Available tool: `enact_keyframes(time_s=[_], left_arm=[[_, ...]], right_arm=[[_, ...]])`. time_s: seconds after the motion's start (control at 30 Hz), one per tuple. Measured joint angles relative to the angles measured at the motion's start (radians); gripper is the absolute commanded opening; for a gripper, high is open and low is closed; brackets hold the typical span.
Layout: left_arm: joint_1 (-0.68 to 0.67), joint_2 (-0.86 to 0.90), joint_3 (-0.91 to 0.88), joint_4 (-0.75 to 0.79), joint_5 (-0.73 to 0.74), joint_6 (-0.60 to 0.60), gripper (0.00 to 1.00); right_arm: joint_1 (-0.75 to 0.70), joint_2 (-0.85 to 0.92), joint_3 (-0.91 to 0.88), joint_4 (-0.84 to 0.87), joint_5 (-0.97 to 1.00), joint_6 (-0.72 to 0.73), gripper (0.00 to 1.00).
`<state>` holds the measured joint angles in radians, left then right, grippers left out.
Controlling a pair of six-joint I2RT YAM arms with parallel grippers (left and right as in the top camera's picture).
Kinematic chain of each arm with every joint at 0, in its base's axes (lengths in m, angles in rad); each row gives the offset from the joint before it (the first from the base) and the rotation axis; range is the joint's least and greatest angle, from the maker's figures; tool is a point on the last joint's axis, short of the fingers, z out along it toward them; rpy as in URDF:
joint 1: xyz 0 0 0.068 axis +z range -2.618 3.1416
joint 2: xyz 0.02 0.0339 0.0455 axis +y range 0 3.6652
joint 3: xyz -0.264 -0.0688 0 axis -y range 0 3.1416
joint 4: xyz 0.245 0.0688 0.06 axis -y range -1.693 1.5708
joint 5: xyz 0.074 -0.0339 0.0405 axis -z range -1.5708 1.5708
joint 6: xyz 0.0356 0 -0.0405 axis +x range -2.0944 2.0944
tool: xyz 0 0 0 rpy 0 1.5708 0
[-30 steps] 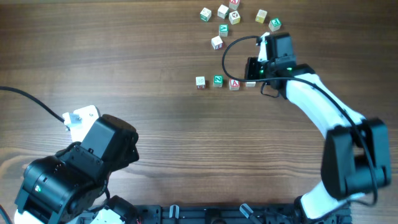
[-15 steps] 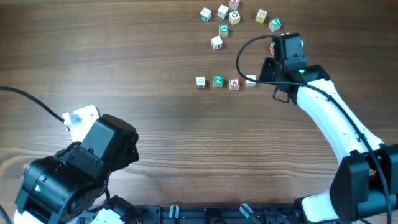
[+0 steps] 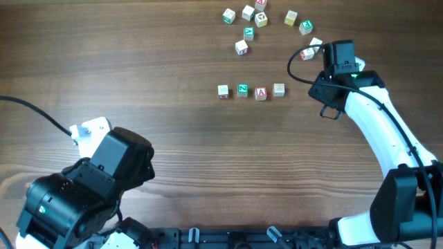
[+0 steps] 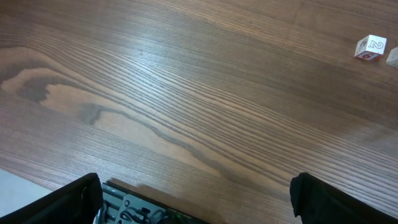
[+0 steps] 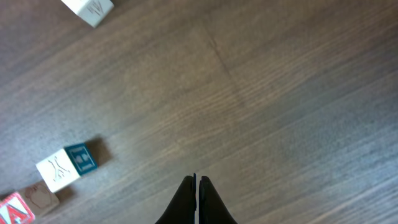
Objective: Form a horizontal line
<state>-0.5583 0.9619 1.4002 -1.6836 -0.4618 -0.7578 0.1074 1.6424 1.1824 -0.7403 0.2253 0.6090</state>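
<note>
While four cubes [image 3: 261,93] stand in line, loose cubes [image 3: 248,12] lie apart; right pincer [image 5: 196,182] closed empty, left pincer [image 4: 194,186] spread wide.

Four cubes lie side by side in a row [image 3: 261,93] on the table [image 3: 173,138] — close together, not touching. Behind it sits a loose cluster of cubes [image 3: 248,32]. A pair of cubes [image 3: 308,53] lies behind the row's right end — just beside the right pincer [image 5: 196,183].

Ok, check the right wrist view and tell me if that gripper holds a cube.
No, the right gripper is shut on nothing, above the table.
</note>
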Motion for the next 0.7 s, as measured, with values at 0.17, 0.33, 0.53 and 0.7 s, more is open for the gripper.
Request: enact_keyframes(time_s=[0.17, 0.33, 0.53, 0.7], left_arm=[[0.0, 0.0, 0.0, 0.0, 0.0, 0.0, 1.0], [0.0, 0.0, 0.0, 0.0, 0.0, 0.0, 1.0], [0.0, 0.0, 0.0, 0.0, 0.0, 0.0, 1.0], [0.0, 0.0, 0.0, 0.0, 0.0, 0.0, 1.0]], right_arm=[[0.0, 0.0, 0.0, -0.008, -0.021, 0.0, 0.05], [0.0, 0.0, 0.0, -0.021, -0.026, 0.002, 0.05], [0.0, 0.0, 0.0, -0.03, -0.037, 0.009, 0.05], [0.0, 0.0, 0.0, -0.03, -0.049, 0.013, 0.05]])
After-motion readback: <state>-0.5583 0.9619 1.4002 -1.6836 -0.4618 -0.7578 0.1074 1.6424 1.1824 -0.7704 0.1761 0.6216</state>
